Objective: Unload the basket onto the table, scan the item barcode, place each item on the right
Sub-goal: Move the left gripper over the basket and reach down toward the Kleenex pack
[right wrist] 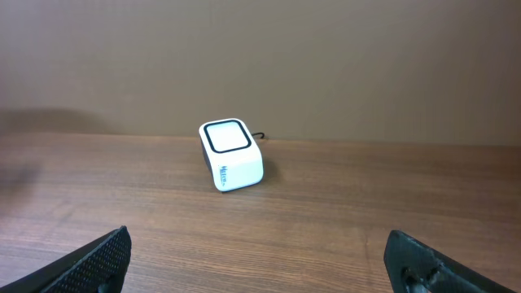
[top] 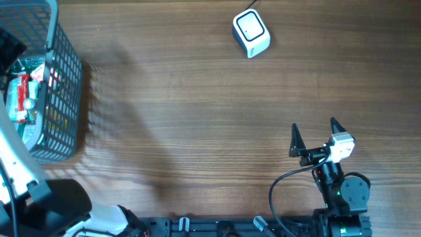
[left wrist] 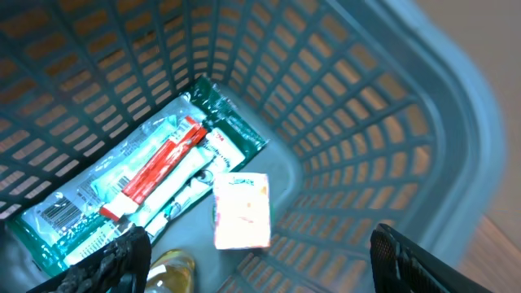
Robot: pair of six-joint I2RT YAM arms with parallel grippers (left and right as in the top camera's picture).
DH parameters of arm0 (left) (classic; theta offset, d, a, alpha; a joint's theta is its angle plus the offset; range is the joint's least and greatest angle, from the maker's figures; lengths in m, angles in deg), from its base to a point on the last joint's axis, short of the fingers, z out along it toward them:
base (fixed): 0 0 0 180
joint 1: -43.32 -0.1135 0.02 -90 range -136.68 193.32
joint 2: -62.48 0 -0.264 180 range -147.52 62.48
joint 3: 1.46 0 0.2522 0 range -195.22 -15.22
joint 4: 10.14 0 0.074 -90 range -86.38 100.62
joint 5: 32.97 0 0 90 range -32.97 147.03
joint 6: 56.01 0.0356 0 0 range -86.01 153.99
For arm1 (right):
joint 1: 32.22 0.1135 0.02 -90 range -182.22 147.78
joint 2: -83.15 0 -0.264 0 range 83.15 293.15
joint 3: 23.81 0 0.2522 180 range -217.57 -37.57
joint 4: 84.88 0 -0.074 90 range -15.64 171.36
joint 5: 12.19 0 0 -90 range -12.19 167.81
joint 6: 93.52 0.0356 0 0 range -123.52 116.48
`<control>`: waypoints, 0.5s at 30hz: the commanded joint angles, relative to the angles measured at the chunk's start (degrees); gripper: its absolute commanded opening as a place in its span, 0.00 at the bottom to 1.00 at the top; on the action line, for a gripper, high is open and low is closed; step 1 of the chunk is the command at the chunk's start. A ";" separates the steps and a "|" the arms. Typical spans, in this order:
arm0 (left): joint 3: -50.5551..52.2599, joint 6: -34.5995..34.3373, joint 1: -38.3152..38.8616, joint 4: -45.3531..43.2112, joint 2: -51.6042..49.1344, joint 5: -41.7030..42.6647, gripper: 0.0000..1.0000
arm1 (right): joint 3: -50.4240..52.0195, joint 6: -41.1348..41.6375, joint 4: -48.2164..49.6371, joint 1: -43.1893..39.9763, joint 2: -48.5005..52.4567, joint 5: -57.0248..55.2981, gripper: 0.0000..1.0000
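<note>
A white barcode scanner (top: 250, 34) with a black-framed window stands at the far side of the table, also seen ahead in the right wrist view (right wrist: 231, 155). Inside the grey mesh basket (top: 62, 99) lie a green and white packet with a red tube and a printed barcode (left wrist: 138, 191), a small white box (left wrist: 242, 210) and a yellow item (left wrist: 172, 273). My left gripper (left wrist: 260, 273) hangs open over the basket floor, high above the contents, holding nothing. My right gripper (top: 314, 135) stands open and empty near the front right, pointing at the scanner.
The basket wall (left wrist: 391, 106) rises close on the right of my left gripper. My left arm (top: 16, 158) reaches over the basket from the front left corner. Bare wooden table (top: 197, 118) lies between basket, scanner and right arm.
</note>
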 commanded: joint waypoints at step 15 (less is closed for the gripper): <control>-0.28 0.72 -0.81 8.70 -3.80 -3.65 1.00 | 0.07 -0.50 0.17 -0.24 -0.46 0.07 1.00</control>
